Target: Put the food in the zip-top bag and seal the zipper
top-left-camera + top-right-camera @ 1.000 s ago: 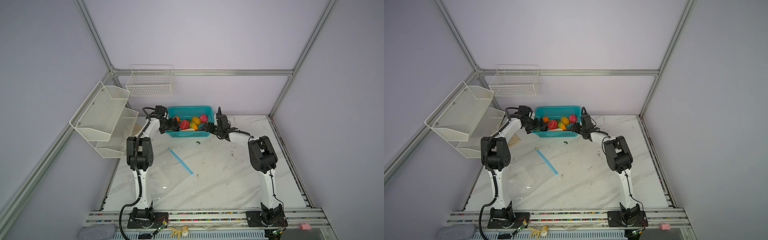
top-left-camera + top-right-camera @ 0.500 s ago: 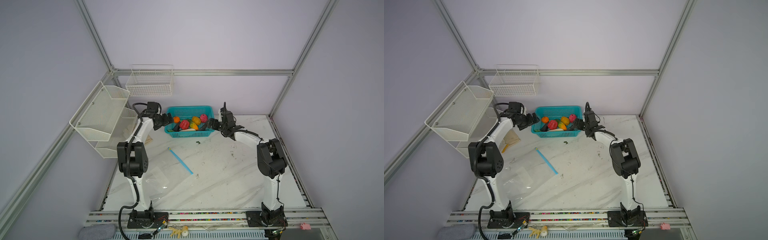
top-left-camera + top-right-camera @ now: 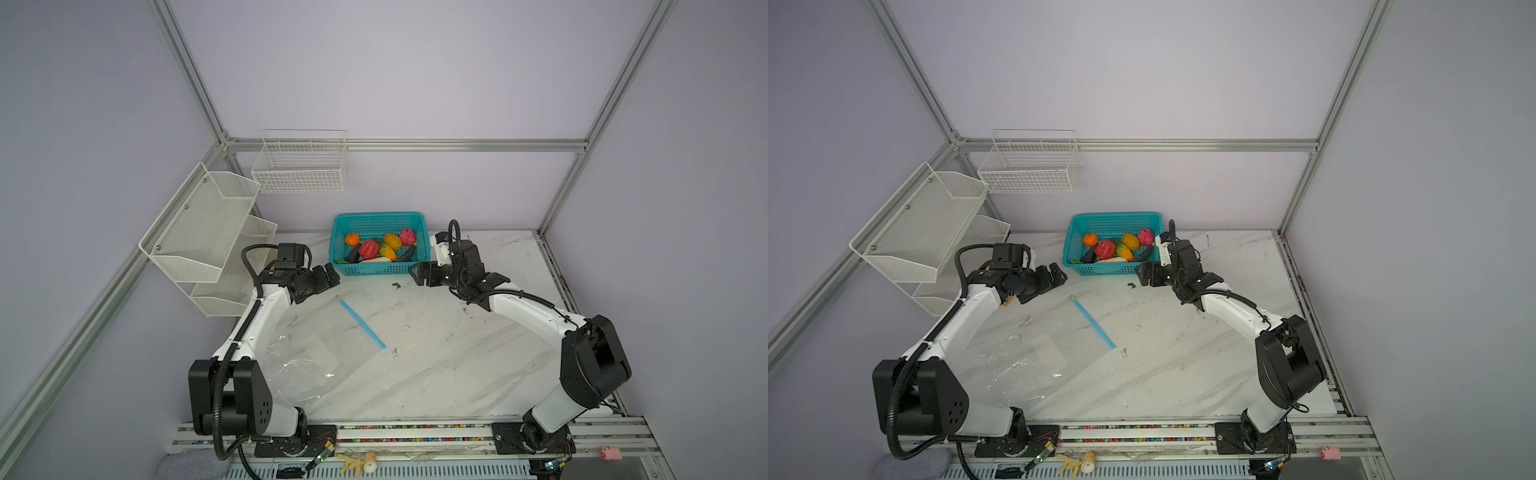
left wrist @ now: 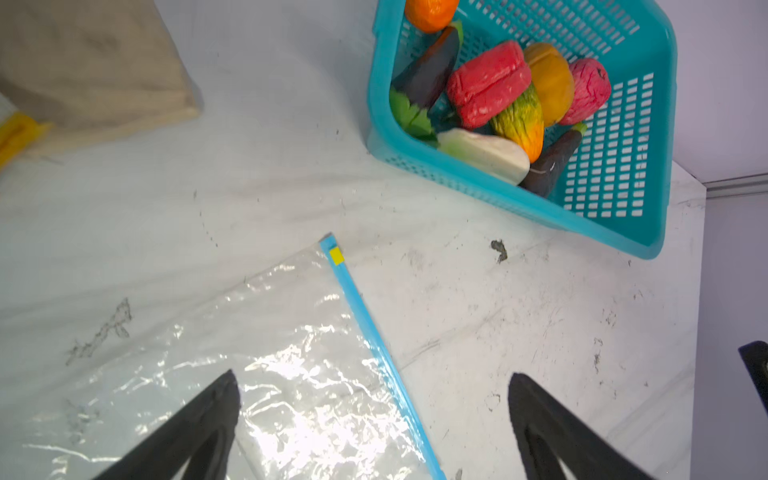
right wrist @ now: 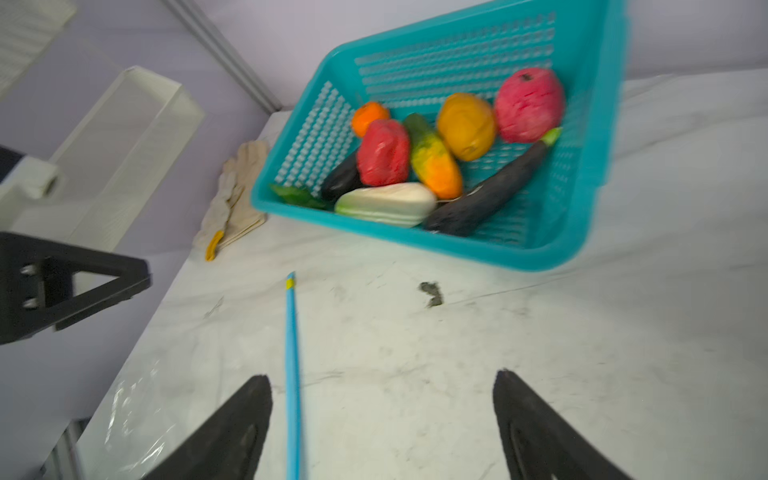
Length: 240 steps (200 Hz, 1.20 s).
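On the marble counter (image 3: 449,374), flat and empty: the clear zip-top bag (image 3: 299,368), crinkled, body toward the left arm's base, mouth toward the middle. Along that mouth, the light-blue zipper (image 3: 360,321), slanting from near the basket toward the front, with a small yellow slider (image 4: 337,256) at its far end. All of the food (image 3: 377,249) heaped in the teal perforated basket (image 3: 376,216) by the back wall, apart from the bag: orange fruit (image 4: 430,12), red pepper (image 4: 488,83), yellow-orange fruit (image 4: 549,81), pink fruit (image 4: 590,89), green-and-orange piece (image 4: 521,122), white vegetable (image 4: 484,154), two dark purple aubergines (image 4: 550,164), green leaf (image 4: 409,118). Spread wide and gripping nothing, the left tool (image 3: 329,276), just off the basket's front left corner and near the zipper's far end. Likewise wide and empty, the right tool (image 3: 416,274), just off the front right corner, pointed toward the left tool. Near the basket's left side, a pale work glove (image 5: 237,195).
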{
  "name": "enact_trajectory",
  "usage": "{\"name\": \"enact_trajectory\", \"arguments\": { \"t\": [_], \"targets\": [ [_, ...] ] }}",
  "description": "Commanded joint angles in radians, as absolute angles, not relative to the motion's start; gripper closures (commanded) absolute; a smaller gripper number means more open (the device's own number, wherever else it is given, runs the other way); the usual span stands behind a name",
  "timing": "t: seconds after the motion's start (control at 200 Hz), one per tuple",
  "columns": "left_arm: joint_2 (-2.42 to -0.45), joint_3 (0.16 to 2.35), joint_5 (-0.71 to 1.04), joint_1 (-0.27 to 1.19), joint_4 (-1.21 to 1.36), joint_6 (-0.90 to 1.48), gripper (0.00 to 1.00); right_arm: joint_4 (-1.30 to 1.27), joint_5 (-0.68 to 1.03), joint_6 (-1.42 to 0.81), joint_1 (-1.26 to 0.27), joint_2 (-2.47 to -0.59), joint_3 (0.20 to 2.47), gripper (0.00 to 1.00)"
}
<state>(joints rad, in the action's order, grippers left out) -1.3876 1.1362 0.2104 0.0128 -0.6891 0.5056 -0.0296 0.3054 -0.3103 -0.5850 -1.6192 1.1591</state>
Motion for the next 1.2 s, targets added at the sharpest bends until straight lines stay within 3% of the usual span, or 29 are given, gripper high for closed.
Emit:
{"name": "enact_trajectory", "arguments": {
  "t": [0.0, 0.2, 0.37, 0.73, 1.195],
  "targets": [
    [-1.295, 1.003, 0.293, 0.026, -0.698, 0.555, 0.05, -0.189, 0.478, -0.338, -0.706, -1.621, 1.075, 0.20],
    [-1.208, 0.848, 0.356, 0.051, -0.712, 0.601, 0.11, -0.172, 0.523, -0.293, -0.833, -1.803, 1.179, 0.34],
    [-1.153, 0.750, 0.350, 0.052, -0.684, 0.628, 0.10, -0.166, 0.518, -0.274, -0.860, -1.877, 1.201, 0.36],
    [-1.244, 0.668, 0.339, 0.051, -0.501, 0.674, 0.10, -0.079, 0.497, -0.256, -0.858, -2.004, 1.274, 0.45],
    [-1.335, 0.632, 0.380, 0.011, -0.410, 0.678, 0.07, -0.072, 0.572, -0.298, -0.808, -2.075, 1.289, 0.48]
  ]
}}
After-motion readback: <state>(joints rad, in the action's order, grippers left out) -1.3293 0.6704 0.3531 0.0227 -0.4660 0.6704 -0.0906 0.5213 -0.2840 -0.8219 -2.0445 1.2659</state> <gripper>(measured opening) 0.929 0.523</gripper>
